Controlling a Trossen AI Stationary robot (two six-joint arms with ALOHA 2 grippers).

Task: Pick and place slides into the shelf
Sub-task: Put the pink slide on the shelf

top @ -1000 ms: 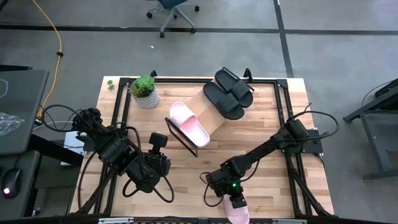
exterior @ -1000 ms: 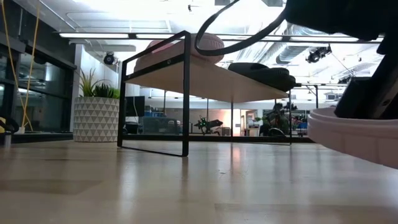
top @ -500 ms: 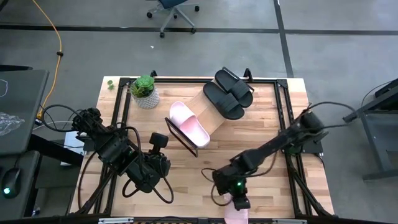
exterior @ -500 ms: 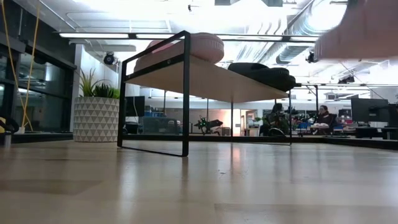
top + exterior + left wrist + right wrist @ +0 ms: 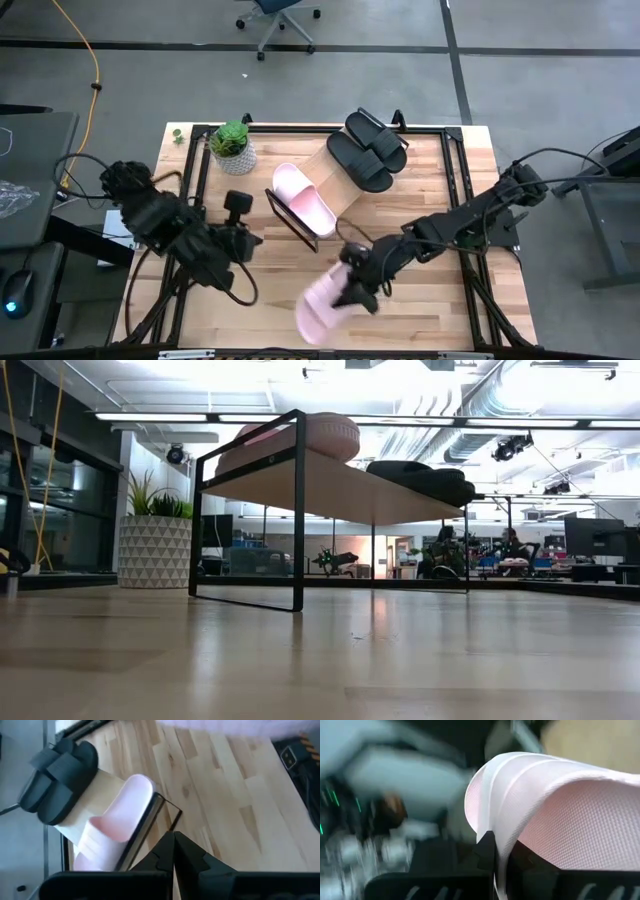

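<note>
One pink slide [image 5: 305, 198] and the black pair [image 5: 367, 150] lie on the slanted wooden shelf [image 5: 335, 170]. The low view shows them on its board: the pink slide [image 5: 320, 432] and the black pair [image 5: 420, 475]. Above the table's near middle, a second pink slide [image 5: 322, 308] hangs with my right gripper [image 5: 352, 288] shut on it. My left gripper [image 5: 245, 238] is shut on nothing, left of the shelf. The left wrist view looks past its shut fingers [image 5: 174, 851] at the shelf [image 5: 107, 782]. My right gripper pinches the pink slide's wide strap [image 5: 496, 815] at its edge between the two fingers [image 5: 486, 851]. The fingers reach from the table's right, slanting a little downward. The slide is lifted clear of the table and hangs tilted, its sole end [image 5: 312, 318] toward the near left.
A potted plant [image 5: 233, 147] stands at the far left beside the shelf. A black frame [image 5: 455, 180] runs along the table's edges. Bare wood lies between the shelf and the near edge [image 5: 420, 320]. Desks and seated people show in the room beyond.
My right gripper has risen from the table's near edge and tipped from pointing down toward level, rolling as it went. The pink slide has come up off the table with it and swung toward the left. My left gripper has drawn back a little, up and toward the left.
</note>
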